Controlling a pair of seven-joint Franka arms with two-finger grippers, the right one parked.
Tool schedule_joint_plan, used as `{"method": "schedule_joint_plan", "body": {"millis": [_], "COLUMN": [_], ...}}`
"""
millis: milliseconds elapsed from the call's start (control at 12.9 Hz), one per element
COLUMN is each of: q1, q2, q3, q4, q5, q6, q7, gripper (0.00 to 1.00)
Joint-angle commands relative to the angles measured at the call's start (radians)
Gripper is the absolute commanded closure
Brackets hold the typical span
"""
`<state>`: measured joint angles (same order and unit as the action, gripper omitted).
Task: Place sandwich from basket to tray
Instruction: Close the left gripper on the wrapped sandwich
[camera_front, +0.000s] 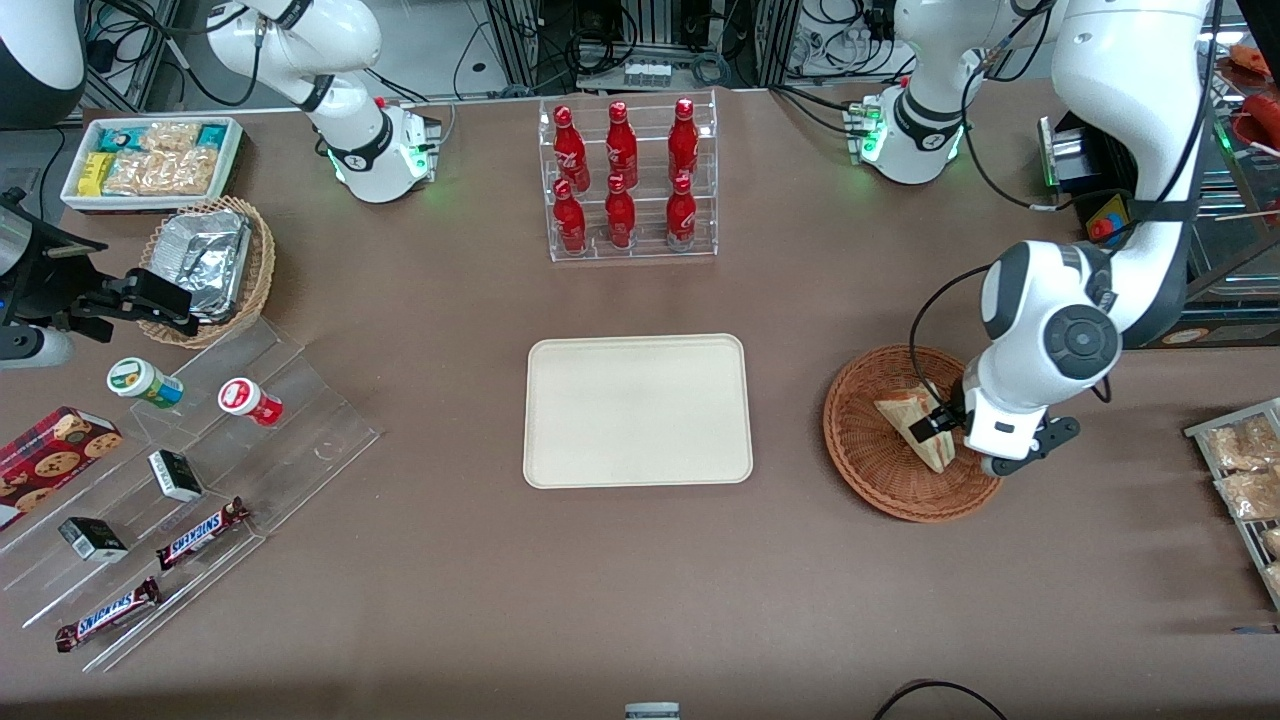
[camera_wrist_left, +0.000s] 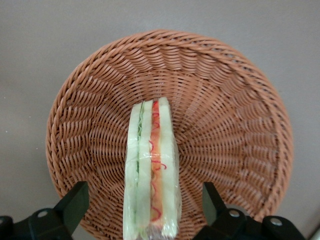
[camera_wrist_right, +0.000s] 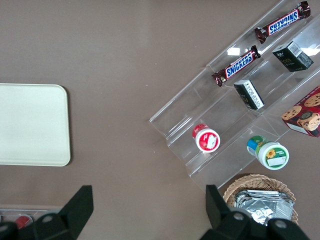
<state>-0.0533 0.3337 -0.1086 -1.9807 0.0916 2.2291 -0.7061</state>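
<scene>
Currently listed: sandwich (camera_wrist_left: 151, 170), standing on edge in the basket (camera_wrist_left: 235, 90), filling layers facing up. Gripper (camera_front: 938, 424) well above the basket, fingers (camera_wrist_left: 75, 202) spread wide, one on each bread face, apparently not touching. Long axis of the wedge runs between the fingers, so closing should pinch across its thickness. Tray (camera_front: 637, 410) lies bare, beside the basket toward the parked arm's end.
</scene>
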Motion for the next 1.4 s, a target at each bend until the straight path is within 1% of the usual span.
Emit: {"method": "schedule_joint_plan", "body": {"millis": [0, 155, 233, 698, 775, 853, 930, 1008, 1085, 1318], "q1": [0.0, -0.011, -0.035, -0.042, -0.042, -0.042, -0.04, -0.04, -0.037, -0.039], "q2": [-0.004, 0.014, 0.014, 0.014, 0.016, 0.014, 0.011, 0.008, 0.004, 0.008], "q3": [0.0, -0.002, 0.003, 0.004, 0.004, 0.004, 0.006, 0.006, 0.007, 0.006], "q4": [-0.049, -0.056, -0.059, -0.095, -0.096, -0.101, -0.104, -0.095, -0.084, 0.028], "q5": [0.027, 0.027, 0.027, 0.031, 0.045, 0.051, 0.051, 0.051, 0.05, 0.051], "q6": [0.078, 0.104, 0.104, 0.104, 0.104, 0.103, 0.103, 0.093, 0.083, -0.076], "q7": [-0.082, -0.107, -0.107, -0.102, -0.102, -0.102, -0.102, -0.101, -0.095, -0.084], "gripper": [0.0, 0.0, 0.0, 0.0, 0.02, 0.22, 0.6, 0.94, 1.0, 1.0]}}
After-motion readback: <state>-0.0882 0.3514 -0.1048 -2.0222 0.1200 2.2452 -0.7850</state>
